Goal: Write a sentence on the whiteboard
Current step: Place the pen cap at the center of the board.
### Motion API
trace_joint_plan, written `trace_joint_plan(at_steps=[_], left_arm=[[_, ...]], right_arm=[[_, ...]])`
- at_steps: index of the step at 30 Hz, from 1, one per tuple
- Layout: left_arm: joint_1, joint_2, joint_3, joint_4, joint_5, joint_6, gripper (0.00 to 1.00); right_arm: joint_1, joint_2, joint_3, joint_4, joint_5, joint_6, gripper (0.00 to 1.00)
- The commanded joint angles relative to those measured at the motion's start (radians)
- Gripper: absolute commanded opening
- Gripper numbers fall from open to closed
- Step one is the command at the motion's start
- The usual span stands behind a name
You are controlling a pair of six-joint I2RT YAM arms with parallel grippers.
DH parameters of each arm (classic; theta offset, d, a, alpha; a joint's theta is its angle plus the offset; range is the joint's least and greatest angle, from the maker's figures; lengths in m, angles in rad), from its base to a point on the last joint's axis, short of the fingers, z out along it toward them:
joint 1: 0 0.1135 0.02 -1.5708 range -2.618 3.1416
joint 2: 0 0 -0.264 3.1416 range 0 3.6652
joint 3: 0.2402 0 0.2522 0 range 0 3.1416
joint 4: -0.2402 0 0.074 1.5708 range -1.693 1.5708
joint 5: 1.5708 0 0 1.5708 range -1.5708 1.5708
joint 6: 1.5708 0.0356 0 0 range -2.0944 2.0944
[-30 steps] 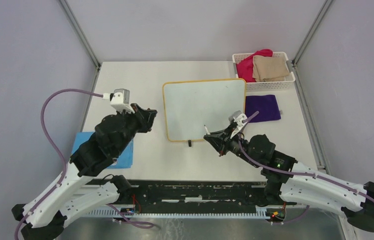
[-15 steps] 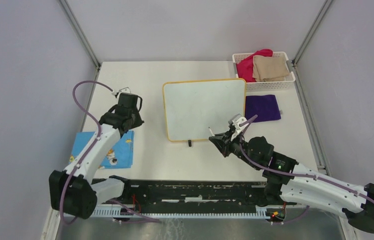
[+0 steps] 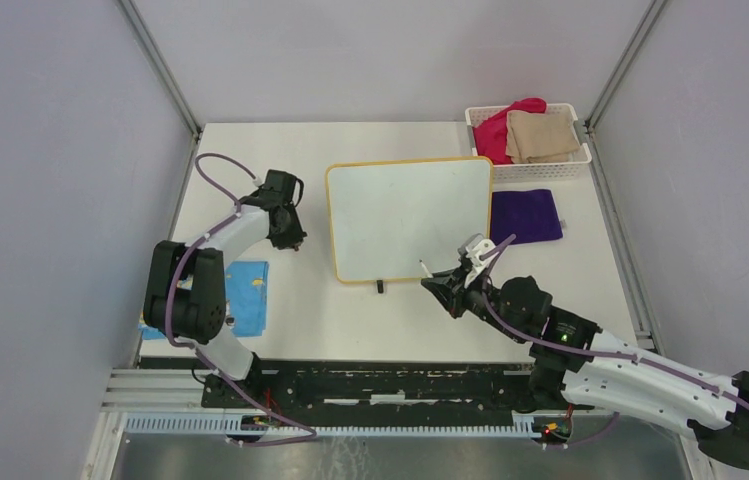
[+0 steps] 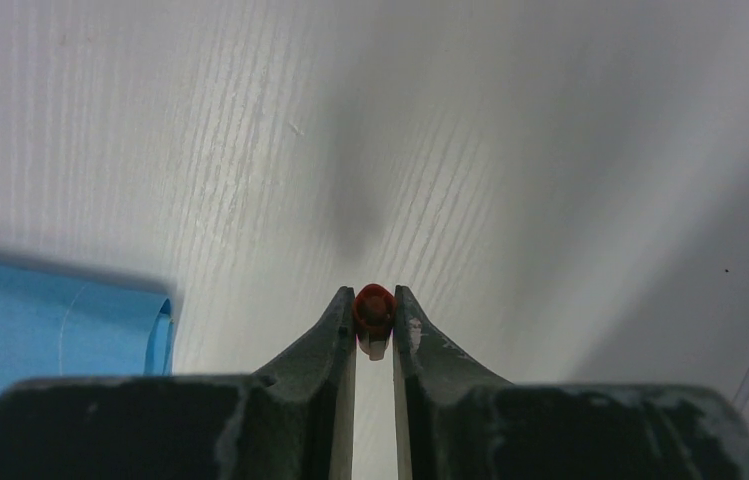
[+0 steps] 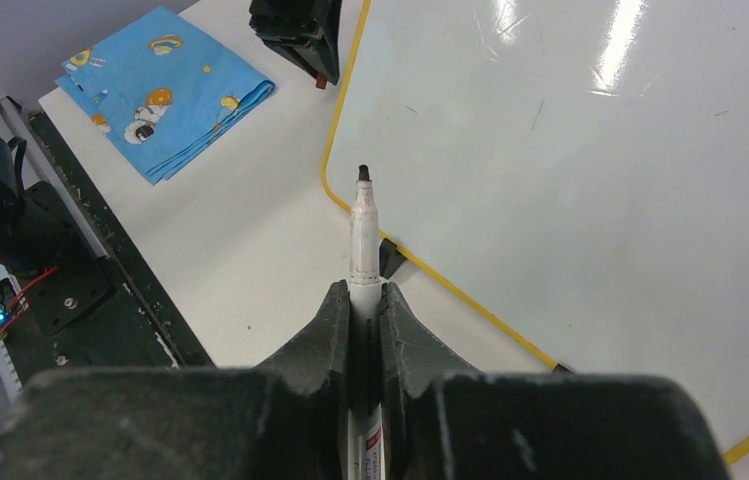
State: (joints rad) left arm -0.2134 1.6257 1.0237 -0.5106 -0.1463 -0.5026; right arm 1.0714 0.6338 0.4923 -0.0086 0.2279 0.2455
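The whiteboard [image 3: 410, 215] lies flat in the middle of the table, with a yellow frame and a black foot [image 3: 379, 287] at its near edge. No sentence shows on it; in the right wrist view the whiteboard [image 5: 600, 180] bears only a few faint specks. My right gripper [image 3: 442, 281] [image 5: 364, 290] is shut on an uncapped white marker [image 5: 363, 235], whose dark tip hangs over the board's near edge. My left gripper [image 3: 287, 232] [image 4: 374, 295] is shut on a small red marker cap [image 4: 373, 308], low over the bare table left of the board.
A blue printed cloth [image 3: 248, 288] [image 5: 165, 90] lies at the left near edge, next to the left arm. A purple cloth [image 3: 525, 215] lies right of the board. A white basket [image 3: 530, 172] with red and beige cloths stands at the back right.
The left arm has moved down to the table beside the board's left edge. The right gripper with the marker has shifted slightly right and nearer.
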Motion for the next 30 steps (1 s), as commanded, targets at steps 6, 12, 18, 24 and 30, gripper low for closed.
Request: trace_joint_plan(at_steps=[6, 12, 18, 24, 30], left_arm=[[0.003, 0.091, 0.059, 0.058, -0.03, 0.019, 0.02], [0.003, 0.11, 0.036, 0.076, -0.026, 0.022, 0.07], [0.003, 0.137, 0.039, 0.077, -0.019, 0.027, 0.13], [0.005, 0.153, 0.038, 0.078, -0.02, 0.032, 0.16], [0.005, 0.164, 0.038, 0.078, -0.018, 0.035, 0.22]], right_arm=[[0.001, -0.004, 0.032, -0.027, 0.009, -0.047, 0.0], [0.0, -0.004, 0.055, -0.037, 0.021, -0.051, 0.0], [0.001, -0.002, 0.068, -0.041, 0.027, -0.052, 0.0], [0.0, 0.012, 0.074, -0.045, 0.029, -0.051, 0.0], [0.001, 0.016, 0.074, -0.045, 0.039, -0.054, 0.0]])
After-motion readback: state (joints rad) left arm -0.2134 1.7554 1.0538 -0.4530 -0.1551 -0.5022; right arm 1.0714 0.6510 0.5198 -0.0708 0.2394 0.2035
